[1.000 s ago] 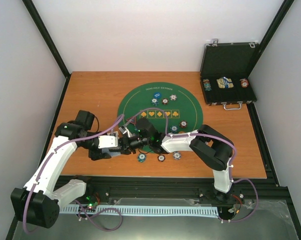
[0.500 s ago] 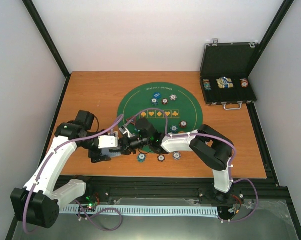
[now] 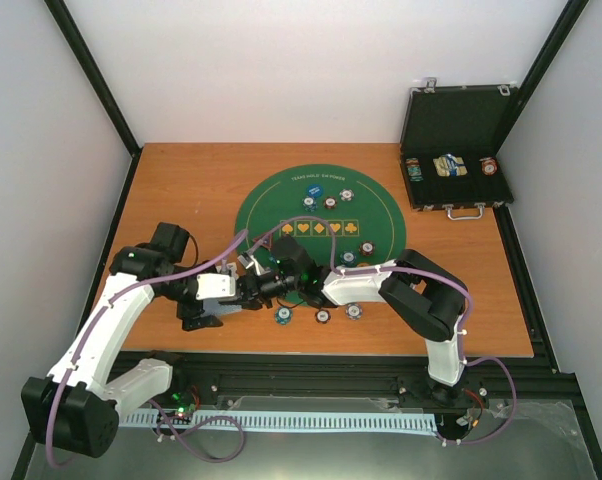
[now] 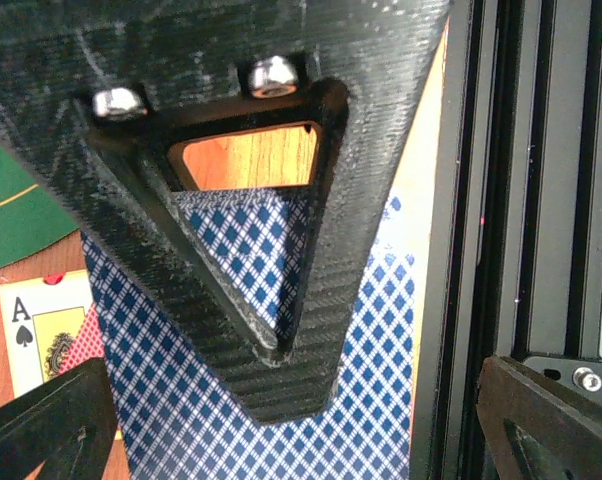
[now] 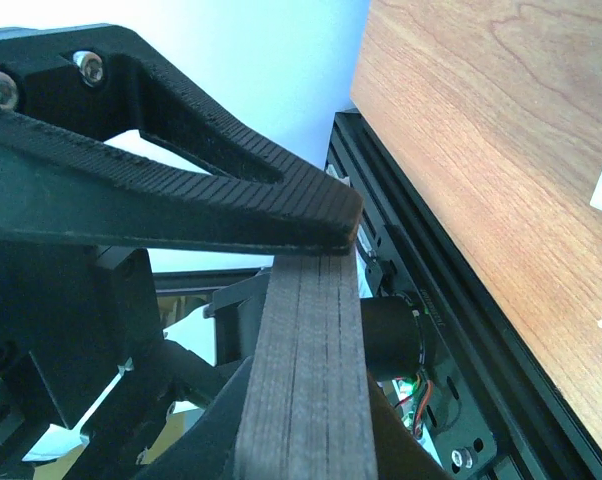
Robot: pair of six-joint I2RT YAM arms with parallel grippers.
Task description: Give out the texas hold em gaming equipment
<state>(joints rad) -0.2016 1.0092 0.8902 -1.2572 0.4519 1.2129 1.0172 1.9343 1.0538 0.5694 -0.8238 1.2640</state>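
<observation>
One deck of blue-diamond-backed playing cards, seen edge-on, clenched between the right fingers near the front of the bench. Left fingers released, spread wide either side of that deck. One ace of spades, face up beside it. Three poker chips by the near rim of the green mat; more upon it.

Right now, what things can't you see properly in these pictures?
- Top view: the left gripper and right gripper overlap, hiding their jaws.
- Left wrist: the ace of spades is partly covered by a blue-backed card.
- Right wrist: the card stack shows only its edge.
- Top view: items in the case are too small.
</observation>
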